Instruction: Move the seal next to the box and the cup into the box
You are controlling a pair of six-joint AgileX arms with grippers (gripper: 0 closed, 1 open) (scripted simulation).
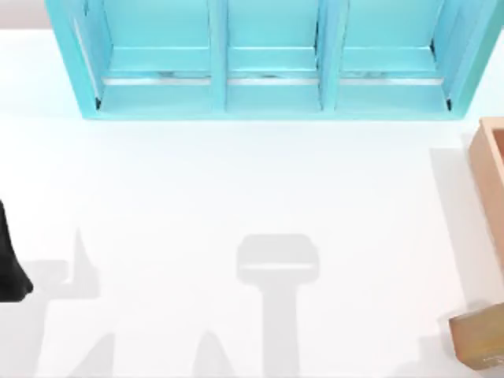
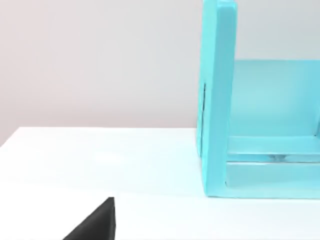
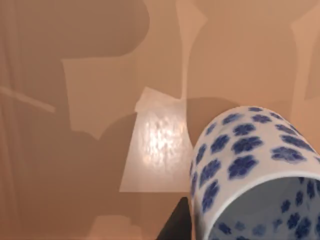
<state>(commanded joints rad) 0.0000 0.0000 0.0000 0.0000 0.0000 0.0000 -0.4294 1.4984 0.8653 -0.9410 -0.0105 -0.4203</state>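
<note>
The cup (image 3: 250, 165), white with blue flowers, is close in the right wrist view, with its open mouth toward the camera. Behind it lies the tan inner floor of the box (image 3: 100, 125). My right gripper (image 3: 200, 227) is shut on the cup, and one dark finger (image 3: 178, 224) shows against the cup's side. In the top view the box (image 1: 490, 169) is cut off by the right edge. The seal (image 1: 479, 340), a tan-brown block, lies on the table at the lower right corner, a little nearer than the box. My left arm (image 1: 9, 264) is parked at the left edge.
A turquoise shelf cabinet (image 1: 272, 59) with three open bays stands along the back of the table, and its side wall (image 2: 217, 100) shows in the left wrist view. Arm shadows fall across the white tabletop (image 1: 236, 181) at the front.
</note>
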